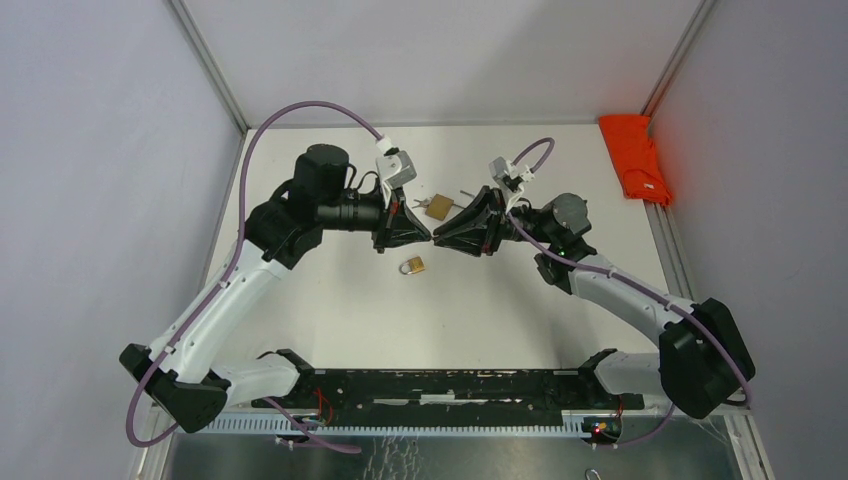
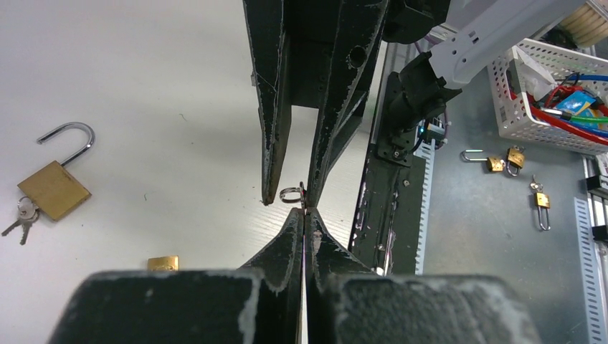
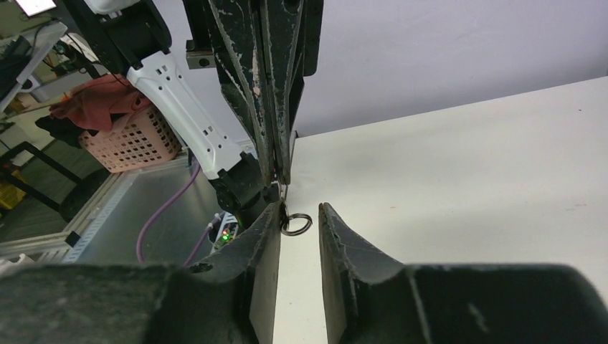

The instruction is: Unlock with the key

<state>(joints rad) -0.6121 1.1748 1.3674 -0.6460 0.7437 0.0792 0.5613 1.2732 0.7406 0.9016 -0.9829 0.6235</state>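
Both arms meet tip to tip mid-table (image 1: pixel 330 330), centre of top view.

L gripper (image 2: pixel 305 215): jaws fully closed, pads pressed flat together, pinching the key (image 2: pixel 303 203). Only a thin sliver of it shows btwn the pads. Key ring (image 3: pixel 296 223) sticks out past the tips.

R gripper (image 3: pixel 300 211): jaws slightly open, one finger either side of the ring, nothing clamped. One finger looks to touch the ring, can't confirm.

Big brass padlock (image 2: pixel 54 190) flat on table, left side of L wrist view, shackle free at one end. Bunch of keys (image 2: pixel 20 216) at its lower-left corner. In top view it lies just above the gripper tips.

Small brass padlock (image 1: pixel 414 266) just below the tips, too small to tell if locked.

Orange cloth (image 1: pixel 635 158) upper right, well apart.
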